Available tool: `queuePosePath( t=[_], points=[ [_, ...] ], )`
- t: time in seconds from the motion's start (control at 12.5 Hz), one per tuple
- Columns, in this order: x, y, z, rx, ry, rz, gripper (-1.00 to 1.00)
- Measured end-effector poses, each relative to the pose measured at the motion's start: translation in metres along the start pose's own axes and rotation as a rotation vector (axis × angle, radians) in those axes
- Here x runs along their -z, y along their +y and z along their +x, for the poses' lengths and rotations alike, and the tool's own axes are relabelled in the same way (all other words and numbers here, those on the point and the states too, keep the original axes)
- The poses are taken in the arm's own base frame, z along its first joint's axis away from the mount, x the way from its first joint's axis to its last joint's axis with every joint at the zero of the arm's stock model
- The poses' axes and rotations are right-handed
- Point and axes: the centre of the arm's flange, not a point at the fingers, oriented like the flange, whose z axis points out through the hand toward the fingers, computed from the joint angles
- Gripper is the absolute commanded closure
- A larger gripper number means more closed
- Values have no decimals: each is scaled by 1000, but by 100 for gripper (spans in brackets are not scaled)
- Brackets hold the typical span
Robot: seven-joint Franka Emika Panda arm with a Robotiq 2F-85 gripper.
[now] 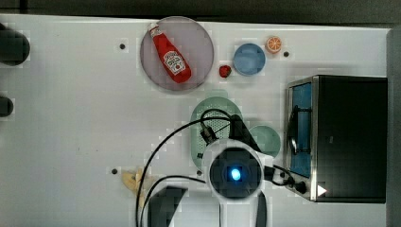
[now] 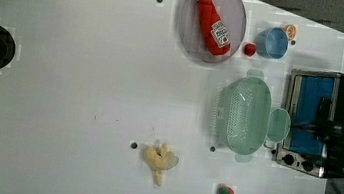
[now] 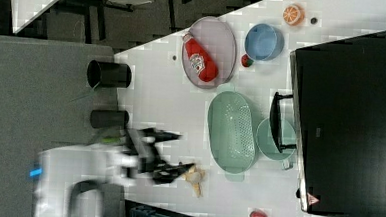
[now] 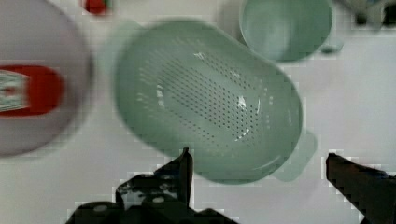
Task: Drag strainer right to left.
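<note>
Beside the green cup [image 4: 286, 28], pale green strainer [image 4: 205, 100] on white table [image 2: 85, 90], gripper [image 4: 259, 161] spread wide above it, empty

Item under inspection: the strainer [image 2: 248, 118], a pale green oval plastic colander, perforated with tiny holes across floor and walls, with a small tab at each end of the rim. It sits upright on the white table [image 2: 85, 90], opening facing up, nothing inside. In the left view its long axis runs twelve to six o'clock. A smooth pale green cup [image 2: 278, 125] lies just beside it at three o'clock; a grey plate [image 2: 236, 14] stands near, at about eleven o'clock.
</note>
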Motion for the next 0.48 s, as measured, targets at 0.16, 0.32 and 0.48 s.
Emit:
queuePosePath(
  t=[0.16, 0.32, 0.48],
  points=[
    [-82, -8, -3, -98, -43, -103, -100],
    [-129, -25, 2, -182, -48, -142, -100],
    [-149, -42, 4, -249, -13, -65, -100]
  ],
)
